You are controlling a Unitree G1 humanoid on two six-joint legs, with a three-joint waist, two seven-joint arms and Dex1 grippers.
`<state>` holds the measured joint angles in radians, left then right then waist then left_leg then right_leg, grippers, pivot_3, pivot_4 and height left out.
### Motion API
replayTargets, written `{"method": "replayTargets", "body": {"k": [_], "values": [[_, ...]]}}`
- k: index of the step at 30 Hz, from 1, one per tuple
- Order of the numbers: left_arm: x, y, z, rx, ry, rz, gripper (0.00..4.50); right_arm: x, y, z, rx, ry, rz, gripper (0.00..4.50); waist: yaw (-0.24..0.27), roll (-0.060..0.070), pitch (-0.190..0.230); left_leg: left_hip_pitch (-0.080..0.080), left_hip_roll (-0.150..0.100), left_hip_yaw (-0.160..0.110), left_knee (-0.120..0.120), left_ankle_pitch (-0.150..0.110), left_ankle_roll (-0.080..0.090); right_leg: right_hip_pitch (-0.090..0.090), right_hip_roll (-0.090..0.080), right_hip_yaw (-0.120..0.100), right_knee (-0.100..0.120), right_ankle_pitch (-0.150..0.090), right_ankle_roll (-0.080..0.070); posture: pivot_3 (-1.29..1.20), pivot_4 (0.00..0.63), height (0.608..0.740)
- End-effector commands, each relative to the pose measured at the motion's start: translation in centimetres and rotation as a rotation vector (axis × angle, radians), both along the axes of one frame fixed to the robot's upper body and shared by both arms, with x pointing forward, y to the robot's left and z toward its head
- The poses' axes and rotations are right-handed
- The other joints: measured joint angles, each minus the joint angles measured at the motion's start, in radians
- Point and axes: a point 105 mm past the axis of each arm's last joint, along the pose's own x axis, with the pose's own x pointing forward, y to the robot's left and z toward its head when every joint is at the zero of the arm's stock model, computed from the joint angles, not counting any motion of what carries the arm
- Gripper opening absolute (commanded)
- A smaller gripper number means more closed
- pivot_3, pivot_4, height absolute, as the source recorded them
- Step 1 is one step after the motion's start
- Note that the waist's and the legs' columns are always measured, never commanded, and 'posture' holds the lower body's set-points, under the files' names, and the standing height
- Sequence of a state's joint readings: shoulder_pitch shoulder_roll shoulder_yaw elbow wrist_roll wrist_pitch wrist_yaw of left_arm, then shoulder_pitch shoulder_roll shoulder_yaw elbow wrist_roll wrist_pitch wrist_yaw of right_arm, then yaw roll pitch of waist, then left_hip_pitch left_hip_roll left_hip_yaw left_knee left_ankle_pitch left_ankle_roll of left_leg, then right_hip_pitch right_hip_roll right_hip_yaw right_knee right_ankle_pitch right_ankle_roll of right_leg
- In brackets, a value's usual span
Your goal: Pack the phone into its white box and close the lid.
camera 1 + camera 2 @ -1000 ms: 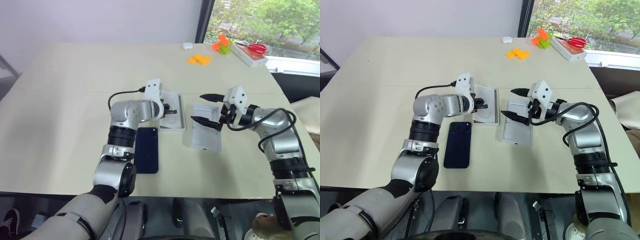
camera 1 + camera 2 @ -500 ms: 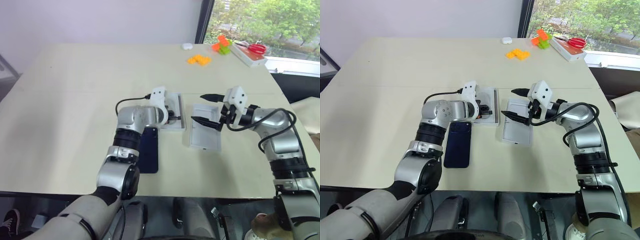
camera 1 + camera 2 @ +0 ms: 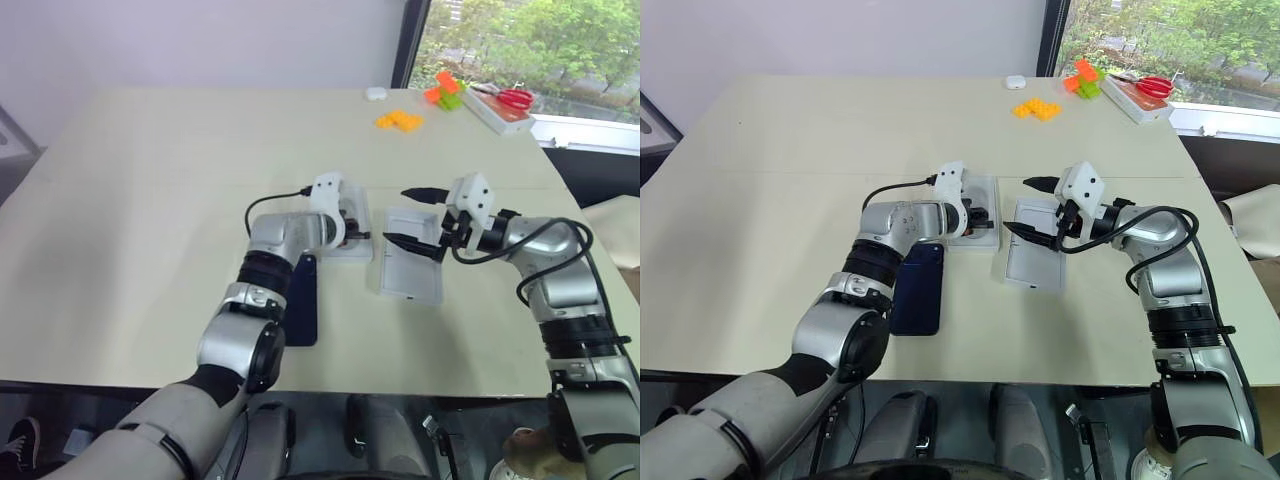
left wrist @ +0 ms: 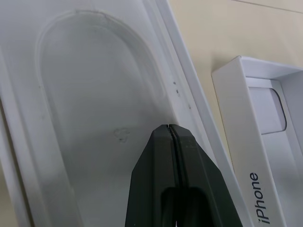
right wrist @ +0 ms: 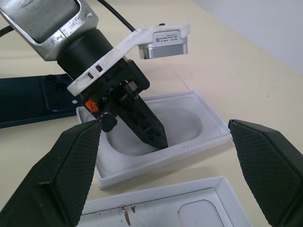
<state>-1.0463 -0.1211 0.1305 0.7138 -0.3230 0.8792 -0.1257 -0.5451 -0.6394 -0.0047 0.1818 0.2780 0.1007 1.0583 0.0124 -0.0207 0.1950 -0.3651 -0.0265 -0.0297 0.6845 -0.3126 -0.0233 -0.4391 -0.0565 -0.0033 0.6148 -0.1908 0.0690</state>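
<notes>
The left gripper (image 5: 158, 137), fingers pressed together, is poised over the white insert (image 4: 80, 118). The phone (image 3: 920, 290) lies behind it, toward the table's (image 3: 140, 180) near edge.

The right gripper (image 3: 415, 218) is spread wide above the lid (image 3: 410, 268).

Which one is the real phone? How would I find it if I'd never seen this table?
Start at the big beige table and find the robot's left arm near the front edge. Right beside its forearm lies the phone, flat on the table, nearer than the two white trays. It is the one dark navy, glossy slab; the insert and the lid next to it are white.
</notes>
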Motion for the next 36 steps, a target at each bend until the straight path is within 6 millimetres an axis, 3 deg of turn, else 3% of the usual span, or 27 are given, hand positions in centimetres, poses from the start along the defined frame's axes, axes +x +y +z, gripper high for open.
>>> {"method": "replayTargets", "body": {"k": [1,5,11,16,20,23,27,30,33,36], "values": [[-0.2,-1.1,0.4,0.022,-0.034,-0.038,0.06,-0.2,-0.3,1.2,0.002,-0.054,-0.003,4.5,0.0,0.0,0.0,0.0,0.0,0.0,0.0,0.0,0.0,0.0,0.0,0.0,0.0,0.0,0.0,0.0,0.15,0.74],[-0.1,-0.8,0.7,0.039,-0.067,-0.044,0.06,-0.1,-0.3,1.2,0.002,-0.057,-0.005,4.5,-0.001,0.0,0.0,0.003,0.0,0.0,0.0,0.0,0.0,0.003,0.0,0.0,0.0,0.0,0.0,0.0,0.15,0.74],[-0.1,1.2,2.7,0.019,-0.144,-0.043,0.06,-0.2,-0.3,1.4,0.018,-0.054,-0.004,4.5,-0.009,0.0,0.0,0.005,0.001,0.0,-0.001,-0.001,0.001,0.004,0.0,0.0,-0.001,0.0,0.0,0.0,0.15,0.74],[-1.3,3.8,6.3,-0.031,-0.23,-0.076,0.06,-0.1,-0.5,2.0,0.059,-0.051,-0.004,4.5,-0.022,0.0,0.0,0.005,0.003,0.0,-0.001,0.0,0.001,0.004,0.0,0.001,0.0,0.0,0.0,0.0,0.15,0.74],[-1.9,7.8,8.3,-0.063,-0.239,-0.026,0.06,-0.3,-0.1,2.2,0.064,-0.051,0.016,4.5,-0.028,0.0,0.0,0.006,0.003,0.0,-0.001,-0.001,0.001,0.005,0.0,0.001,0.0,0.0,0.0,0.0,0.15,0.74],[-2.8,11.7,8.2,-0.078,-0.174,0.028,0.06,-0.8,0.9,2.4,0.075,-0.057,0.052,4.5,-0.034,0.0,0.0,0.008,0.004,0.001,-0.002,-0.001,0.001,0.005,0.001,0.001,0.001,0.0,0.0,0.0,0.15,0.74],[-4.8,15.3,8.6,-0.224,-0.079,0.035,0.06,-2.2,2.9,2.3,0.096,-0.06,0.128,4.5,-0.031,0.0,0.0,0.008,0.005,0.0,-0.002,0.0,0.001,0.005,0.003,0.001,0.001,0.0,0.0,0.0,0.15,0.74],[-5.5,18.6,7.8,-0.247,-0.036,0.094,0.78,-3.0,4.5,1.9,0.092,-0.065,0.172,4.5,-0.029,0.0,0.0,0.008,0.006,0.0,-0.001,0.0,0.0,0.005,0.003,0.001,0.001,0.0,0.0,0.0,0.15,0.74],[-7.0,20.7,7.5,-0.289,-0.008,0.059,2.32,-4.2,6.4,2.1,0.117,-0.069,0.238,4.5,-0.032,0.0,0.0,0.008,0.005,0.0,-0.002,0.0,0.0,0.004,0.002,0.001,0.001,0.0,0.0,0.0,0.15,0.74],[-9.2,22.5,5.8,-0.254,0.077,0.03,3.82,-5.2,8.1,2.0,0.119,-0.097,0.285,4.5,-0.032,0.0,0.0,0.008,0.005,0.0,-0.002,0.0,0.0,0.003,0.0,0.001,0.002,0.0,0.0,0.0,0.15,0.74]]}}
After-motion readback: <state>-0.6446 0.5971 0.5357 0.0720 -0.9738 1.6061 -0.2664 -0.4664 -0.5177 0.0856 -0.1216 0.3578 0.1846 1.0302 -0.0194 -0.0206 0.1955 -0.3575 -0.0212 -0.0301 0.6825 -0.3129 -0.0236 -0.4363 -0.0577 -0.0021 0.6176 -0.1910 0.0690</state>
